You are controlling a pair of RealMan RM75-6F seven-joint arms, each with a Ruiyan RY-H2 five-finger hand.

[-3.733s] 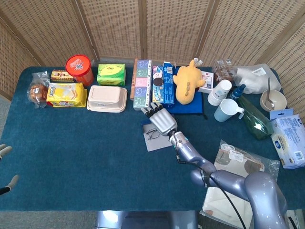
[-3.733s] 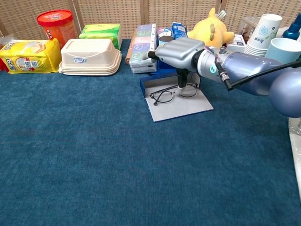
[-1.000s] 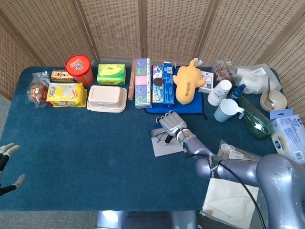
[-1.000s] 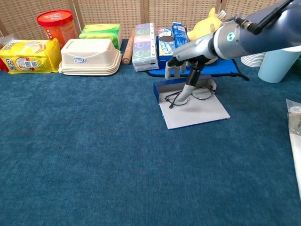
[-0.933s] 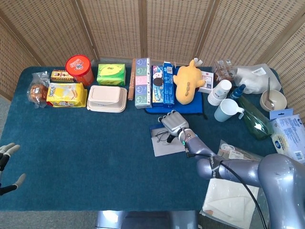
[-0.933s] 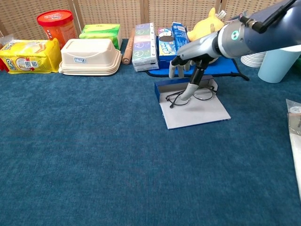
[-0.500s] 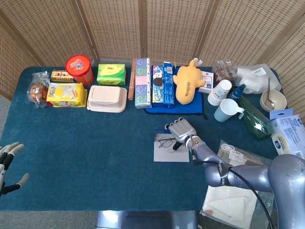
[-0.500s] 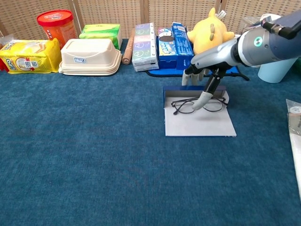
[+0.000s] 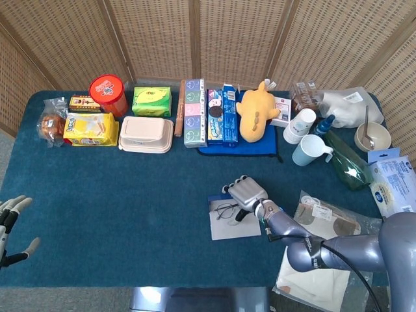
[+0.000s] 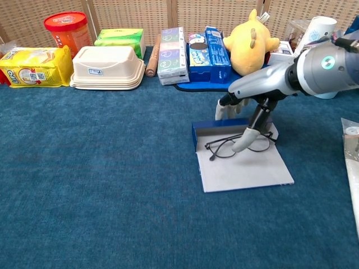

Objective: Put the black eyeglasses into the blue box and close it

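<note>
The blue box [image 10: 247, 171] lies open on the blue cloth right of centre, showing a pale flat panel and a low blue back wall [image 10: 216, 128]. The black eyeglasses [image 10: 221, 147] lie on the panel against that wall; the head view shows the eyeglasses [image 9: 226, 210] on the box [image 9: 229, 228] too. My right hand [image 10: 247, 109] reaches down over the wall, fingers hooked behind it and one digit pressing on the glasses' bridge. The head view shows this right hand [image 9: 247, 193] at the box's far edge. My left hand [image 9: 9, 227] hangs off the table's left front corner, fingers apart, empty.
A yellow plush [image 10: 249, 33] and upright snack boxes [image 10: 171, 47] line the back. The cream lunch box [image 9: 146, 134] and red can [image 9: 107, 93] stand at the back left. Cups [image 9: 311, 149] and a clear plastic bag [image 9: 328, 221] lie to the box's right.
My right hand has drawn the box and the glasses toward the table's front and slightly right, turning the box a little. The left hand has hardly moved.
</note>
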